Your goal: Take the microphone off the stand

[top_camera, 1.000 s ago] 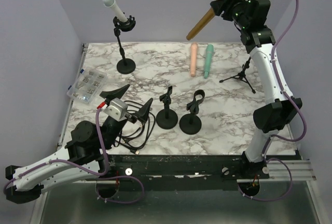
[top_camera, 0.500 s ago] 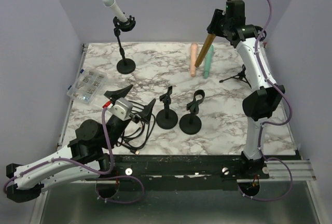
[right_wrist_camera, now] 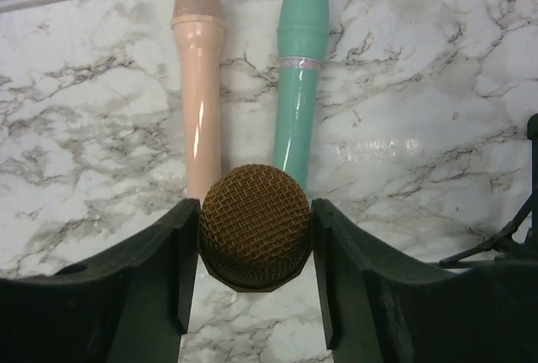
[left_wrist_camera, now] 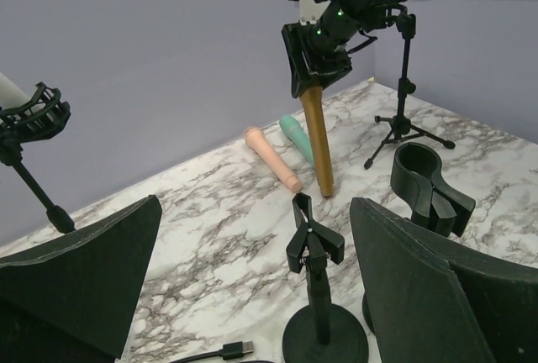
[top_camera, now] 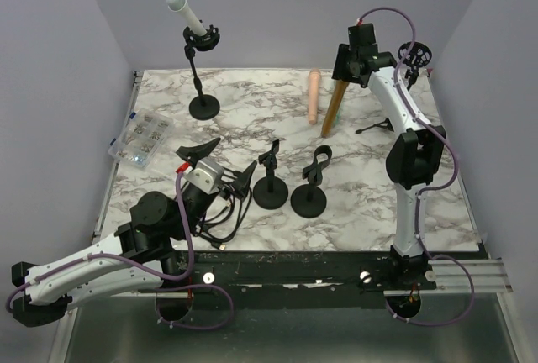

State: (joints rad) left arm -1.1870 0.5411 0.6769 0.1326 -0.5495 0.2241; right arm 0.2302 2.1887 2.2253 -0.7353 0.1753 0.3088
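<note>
The gold microphone (right_wrist_camera: 255, 226) is already out of its stand and stands almost upright at the far right of the desk (top_camera: 252, 119). Its round wire-mesh head is clamped between the right fingers (right_wrist_camera: 151, 287), and its smooth tapered handle points down and slightly nearward. The tail is at the marble or just above it; I cannot tell whether it touches.

The long axis runs straight down away from the fingers, so I judge that laying it flat calls for tilting it over, not lowering it further. Under and beyond the head lie a pink microphone (right_wrist_camera: 199, 86) and a teal microphone (right_wrist_camera: 298, 77). They are side by side, parallel, heads toward the far wall, both glossy plastic, with the pink one on the left. The gold one hangs over their handle ends.

Just to its right is a thin black tripod stand (left_wrist_camera: 406, 86), with nothing in the ring at its top. At the far left a white microphone (top_camera: 187, 14) sits tilted in a round-based stand (top_camera: 202, 77).

The left fingers (left_wrist_camera: 84, 270) are spread wide on nothing at the near left, well apart from all this, so the right arm is plainly the nearer. Two short black clip stands (top_camera: 271, 180) sit mid-desk, with a coiled cable (top_camera: 223, 212) near them.
</note>
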